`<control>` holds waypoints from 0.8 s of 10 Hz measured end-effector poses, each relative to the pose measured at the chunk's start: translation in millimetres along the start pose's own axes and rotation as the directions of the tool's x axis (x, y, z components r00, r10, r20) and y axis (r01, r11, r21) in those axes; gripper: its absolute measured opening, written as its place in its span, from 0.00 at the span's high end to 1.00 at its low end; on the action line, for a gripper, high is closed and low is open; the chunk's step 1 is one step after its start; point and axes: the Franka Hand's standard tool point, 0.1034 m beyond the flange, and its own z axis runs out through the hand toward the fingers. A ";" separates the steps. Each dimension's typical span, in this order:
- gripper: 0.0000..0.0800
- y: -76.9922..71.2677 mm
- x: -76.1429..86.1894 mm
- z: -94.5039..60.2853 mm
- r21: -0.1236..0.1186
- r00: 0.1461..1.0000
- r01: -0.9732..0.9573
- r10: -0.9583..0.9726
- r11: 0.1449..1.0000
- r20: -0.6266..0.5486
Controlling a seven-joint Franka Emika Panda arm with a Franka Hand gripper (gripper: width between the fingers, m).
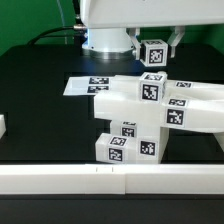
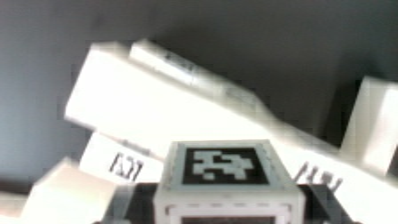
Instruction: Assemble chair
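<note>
Fingers (image 1: 153, 42) grasping tagged block (image 1: 153, 53); fingertips visible on both sides of it; wrist view blurred.

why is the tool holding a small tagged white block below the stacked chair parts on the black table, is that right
Not below. In the exterior view the tool holds the small tagged block above the stacked chair parts, which sit on the black table.

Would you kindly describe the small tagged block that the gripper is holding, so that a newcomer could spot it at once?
Start at the glossy white robot base at the back of the black table. Just in front of it the gripper hangs over the stacked white chair parts. Between its fingers sits the small block, the only tagged piece held above the stack rather than resting on it.
</note>
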 end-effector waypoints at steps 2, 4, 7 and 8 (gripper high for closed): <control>0.66 -6.0 1.0 5.9 -0.006 1.000 -0.025 0.025 1.000 -0.002; 0.66 -4.3 1.1 6.1 -0.006 1.000 -0.026 0.026 1.000 -0.001; 0.66 -12.2 -5.0 12.6 -0.005 1.000 -0.026 0.026 1.000 0.000; 0.66 -13.3 -4.4 13.2 -0.006 1.000 -0.024 0.024 1.000 -0.003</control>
